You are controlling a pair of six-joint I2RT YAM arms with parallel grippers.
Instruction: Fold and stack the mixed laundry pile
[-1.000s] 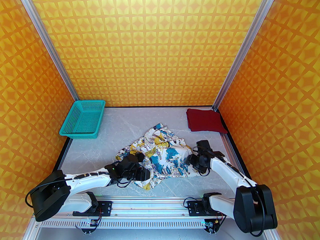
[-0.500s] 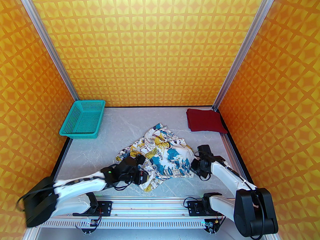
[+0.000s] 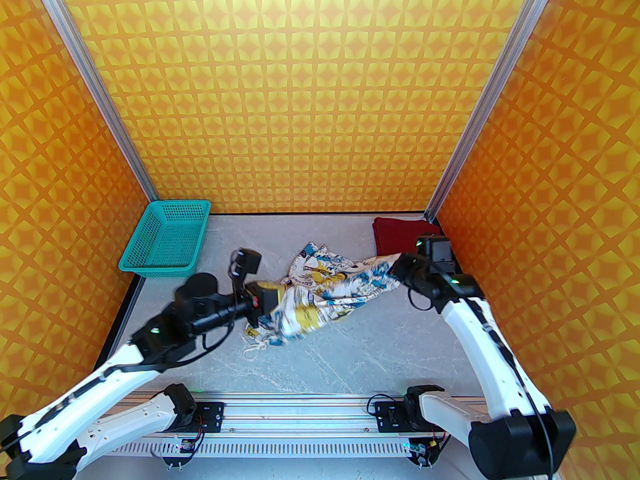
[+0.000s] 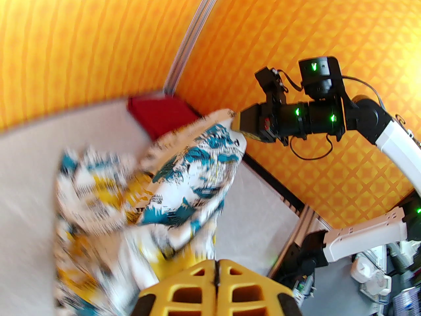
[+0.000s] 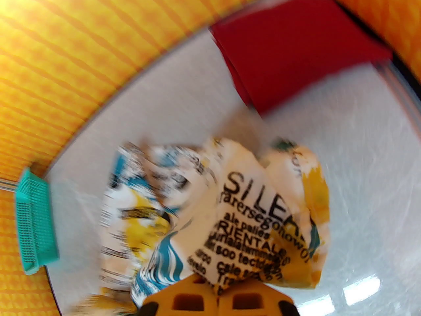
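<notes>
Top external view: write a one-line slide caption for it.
Both jaws shut on opposite ends of the printed garment, stretched over the table; folded red T-shirt far right, teal basket far left.

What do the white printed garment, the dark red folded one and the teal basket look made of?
White printed garment: thin matte cloth, sagging between its held ends. Dark red folded garment: likely matte cloth, rounded fold edges. Teal perforated basket: rigid moulded plastic, regular holes.
</notes>
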